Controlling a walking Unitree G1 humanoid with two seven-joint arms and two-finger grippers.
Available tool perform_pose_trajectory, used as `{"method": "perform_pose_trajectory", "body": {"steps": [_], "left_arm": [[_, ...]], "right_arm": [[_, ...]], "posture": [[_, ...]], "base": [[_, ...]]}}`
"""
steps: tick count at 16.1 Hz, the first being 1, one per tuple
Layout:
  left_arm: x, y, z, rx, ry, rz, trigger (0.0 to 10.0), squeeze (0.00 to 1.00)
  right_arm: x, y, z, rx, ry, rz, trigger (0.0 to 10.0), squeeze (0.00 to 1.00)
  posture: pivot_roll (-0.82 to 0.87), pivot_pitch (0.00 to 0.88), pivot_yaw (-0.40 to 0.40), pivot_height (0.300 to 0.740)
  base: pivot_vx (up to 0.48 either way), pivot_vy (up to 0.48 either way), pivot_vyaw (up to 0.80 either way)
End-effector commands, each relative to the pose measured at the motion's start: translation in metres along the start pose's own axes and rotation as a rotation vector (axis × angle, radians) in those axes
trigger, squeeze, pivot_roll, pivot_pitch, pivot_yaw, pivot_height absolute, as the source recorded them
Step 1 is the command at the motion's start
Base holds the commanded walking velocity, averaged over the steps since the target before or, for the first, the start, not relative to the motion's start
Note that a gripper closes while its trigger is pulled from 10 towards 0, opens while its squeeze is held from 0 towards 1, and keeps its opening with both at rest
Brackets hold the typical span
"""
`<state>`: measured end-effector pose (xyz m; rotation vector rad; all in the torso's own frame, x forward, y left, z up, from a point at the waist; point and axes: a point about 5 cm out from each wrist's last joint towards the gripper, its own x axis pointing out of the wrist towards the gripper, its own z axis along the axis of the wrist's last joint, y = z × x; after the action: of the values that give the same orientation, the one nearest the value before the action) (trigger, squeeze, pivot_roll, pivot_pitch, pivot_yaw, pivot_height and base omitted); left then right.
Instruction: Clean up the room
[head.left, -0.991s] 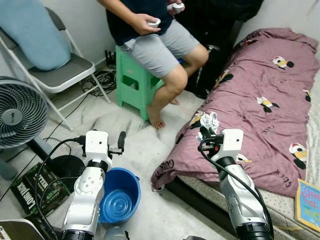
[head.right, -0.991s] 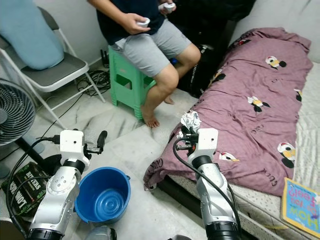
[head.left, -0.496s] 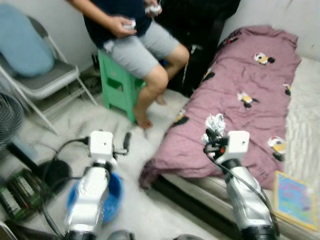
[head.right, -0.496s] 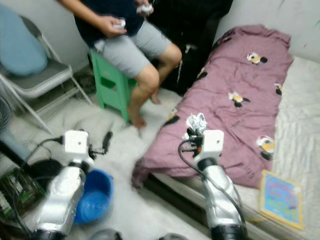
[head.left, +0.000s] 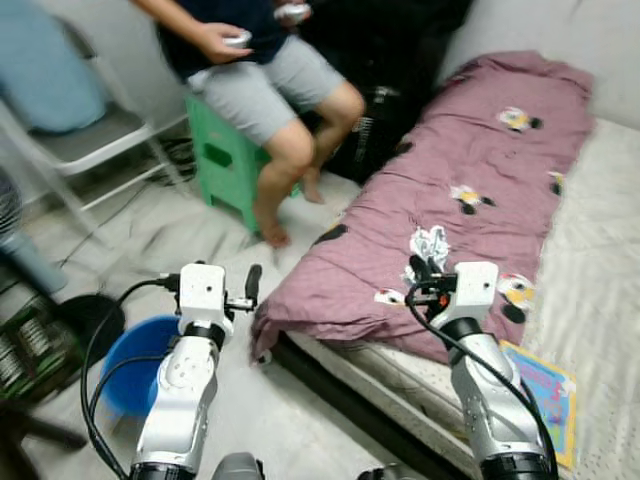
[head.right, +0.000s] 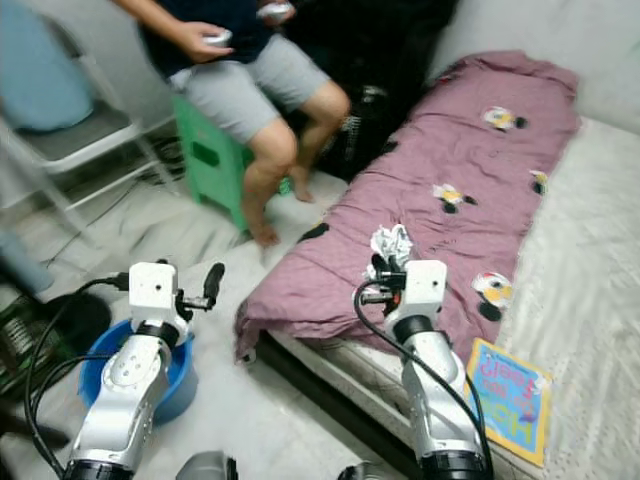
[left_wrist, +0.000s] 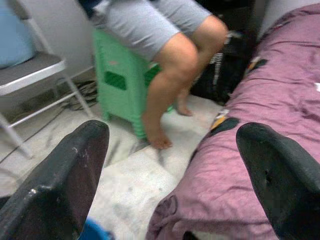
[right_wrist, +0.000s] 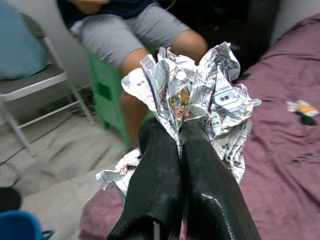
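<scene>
- Since a second ago the head camera has swung right: more white mattress and a colourful picture book (head.right: 507, 398) show, while the round blue plastic bucket (head.left: 130, 365) has slid toward 8 o'clock.
- My right gripper (right_wrist: 176, 150) still pinches the crumpled ball of printed newspaper (right_wrist: 197, 95), fingers pressed together on it, above the mauve penguin-print blanket (head.left: 470, 150).
- My left gripper (head.left: 250, 285) hangs spread, holding nothing, over the floor between the bucket and the bed.
- Judged step: carrying litter to the bin. Next I'd turn back left and bring the paper over the bucket.
- At 11 o'clock, a person sits on a green plastic stool (head.left: 225, 165).
</scene>
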<state>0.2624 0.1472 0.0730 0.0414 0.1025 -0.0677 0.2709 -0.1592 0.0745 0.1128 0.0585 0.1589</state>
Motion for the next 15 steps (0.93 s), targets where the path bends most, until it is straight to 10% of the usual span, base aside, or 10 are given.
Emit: {"method": "perform_pose_trajectory", "body": {"steps": [1,15], "left_arm": [[-0.0012,0.0072,0.0000,0.009,0.004,0.025,10.0,0.00],[-0.0005,0.0049,0.0013,-0.007,-0.001,-0.005,10.0,0.00]], "right_arm": [[0.0021,0.0054,0.0022,0.002,-0.011,0.016,10.0,0.00],[0.0017,0.0065,0.0006,0.011,-0.006,0.020,10.0,0.00]], "posture": [[0.00,0.052,0.001,0.740],[0.00,0.050,-0.004,0.740]], "base": [[0.000,0.000,0.80],[0.000,0.000,0.80]]}}
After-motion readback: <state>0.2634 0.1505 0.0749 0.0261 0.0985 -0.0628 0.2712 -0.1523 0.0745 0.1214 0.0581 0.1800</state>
